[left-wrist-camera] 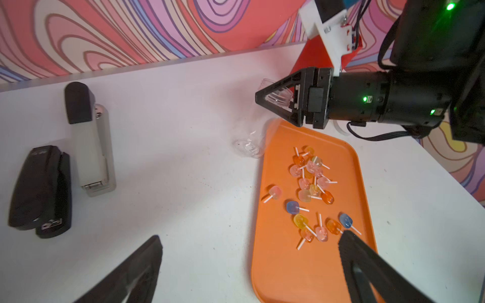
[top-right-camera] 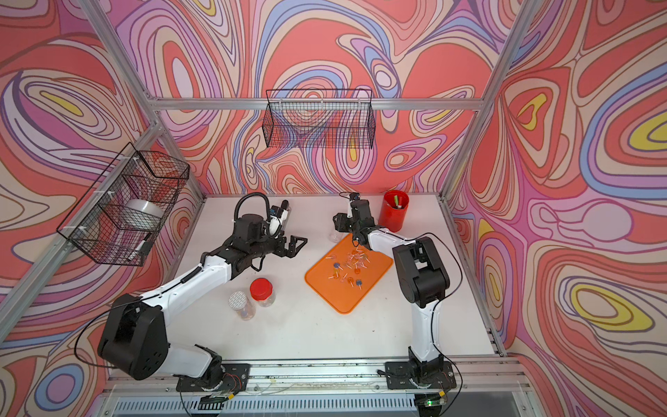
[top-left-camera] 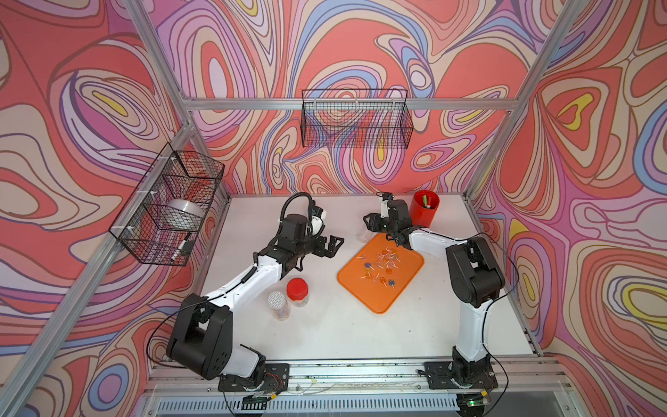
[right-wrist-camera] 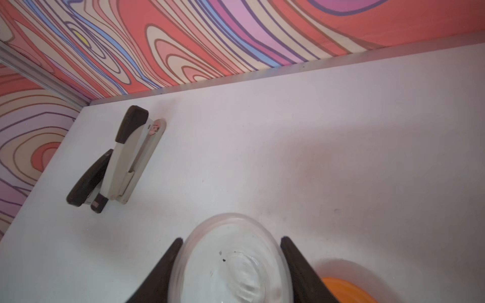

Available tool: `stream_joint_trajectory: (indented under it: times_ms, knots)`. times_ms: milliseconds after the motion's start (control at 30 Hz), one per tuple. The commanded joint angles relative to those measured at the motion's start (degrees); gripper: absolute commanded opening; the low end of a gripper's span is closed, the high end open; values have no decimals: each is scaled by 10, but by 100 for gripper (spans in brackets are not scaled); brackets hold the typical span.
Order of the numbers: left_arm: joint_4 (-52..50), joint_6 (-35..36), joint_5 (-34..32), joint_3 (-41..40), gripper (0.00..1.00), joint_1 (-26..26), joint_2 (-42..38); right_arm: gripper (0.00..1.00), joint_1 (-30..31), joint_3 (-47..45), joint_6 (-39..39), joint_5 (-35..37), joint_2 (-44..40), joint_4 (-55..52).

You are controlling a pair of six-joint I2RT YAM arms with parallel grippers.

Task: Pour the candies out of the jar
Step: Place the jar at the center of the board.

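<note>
The right jaws are clamping a clear jar [right-wrist-camera: 231,265] between them, one jaw pressing on each side, just off the corner of the orange tray [left-wrist-camera: 301,270]. I cannot tell whether the jar's base is touching the bench [left-wrist-camera: 183,170]. The lollipops [left-wrist-camera: 312,189] are lying scattered on the tray, ahead of the left jaws and between them and the right jaws. The left jaws are standing spread wide and holding nothing, one tip hovering over the tray beside a blue lollipop, the other over bare bench. A black stapler [left-wrist-camera: 39,189] and a grey stapler [left-wrist-camera: 90,157] are lying beyond that second tip.
</note>
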Motion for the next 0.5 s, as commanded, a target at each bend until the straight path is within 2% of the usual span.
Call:
stream_joint_trajectory:
  times_ms: [0,133,333,467]
  knots:
    - [44,-31,-17,-17,100,7,-25,40,0,14,-13,82,18,38]
    - [64,-40,-9,-20,100,12,-26,40,2,12,-20,96,35,78]
    - [76,-63,11,-20,100,24,-18,41,21,11,-79,148,54,110]
    - [82,-70,14,-21,100,24,-17,42,25,-2,-86,153,58,129]
